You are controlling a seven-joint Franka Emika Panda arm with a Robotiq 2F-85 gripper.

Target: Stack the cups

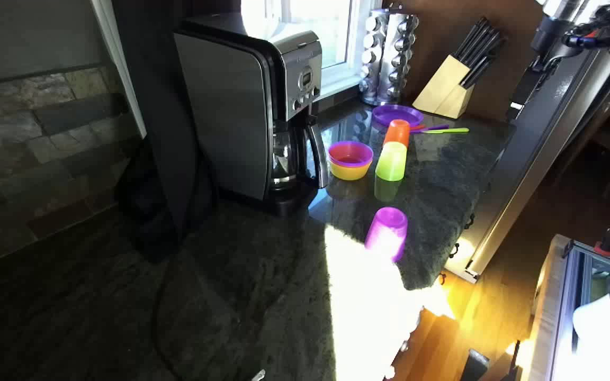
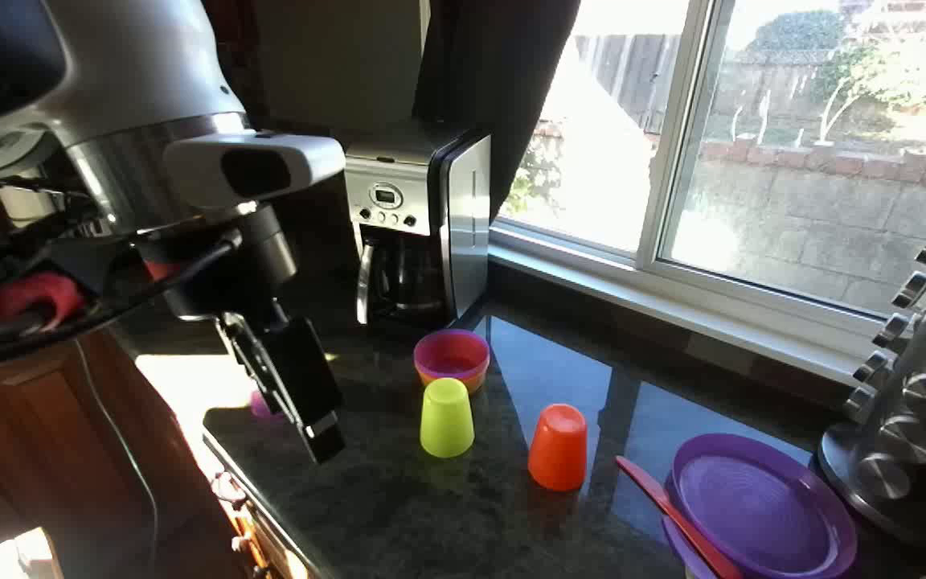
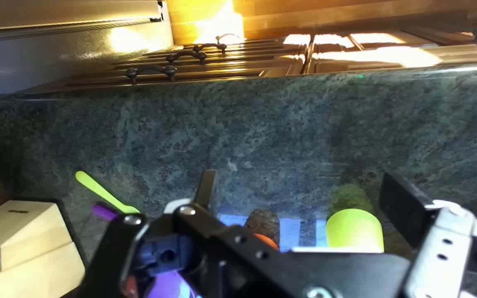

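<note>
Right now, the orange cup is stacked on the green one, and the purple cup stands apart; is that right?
Not quite: the orange cup isn't on the green cup; an exterior view shows both standing separately on the counter, with a gap between them. The purple cup does stand apart.

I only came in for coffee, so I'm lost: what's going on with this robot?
A robot arm is here to stack the green cup, the orange cup and the purple cup. Right now it is handling none of them: its claw hangs open above the counter, holding nothing. All three stand upside down and apart, so there is no stack yet. The orange one is nearest the purple plate, the purple one farthest from it.
</note>
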